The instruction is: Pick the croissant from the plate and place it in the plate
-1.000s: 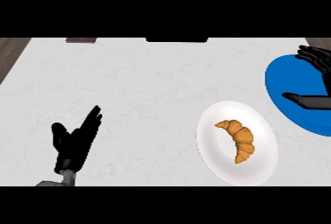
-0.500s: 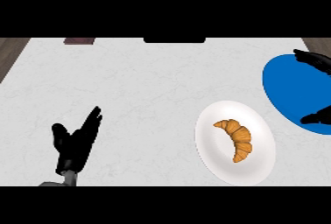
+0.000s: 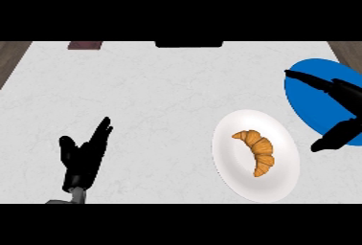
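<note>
Croissant (image 3: 256, 151) on white plate (image 3: 277, 183) — rt hand (image 3: 345, 93) over blue plate (image 3: 310, 106)

— What do you have on screen?
— I see the croissant (image 3: 256, 152) lying on the white plate (image 3: 233, 173), right of the counter's (image 3: 155, 95) middle. The blue plate (image 3: 311, 106) sits just beside it, at the right edge.
— And the hands?
— My right hand (image 3: 345, 93) is spread wide over the blue plate, holding nothing, apart from the croissant. My left hand (image 3: 83, 158) rests open at lower left, fingers up.
</note>
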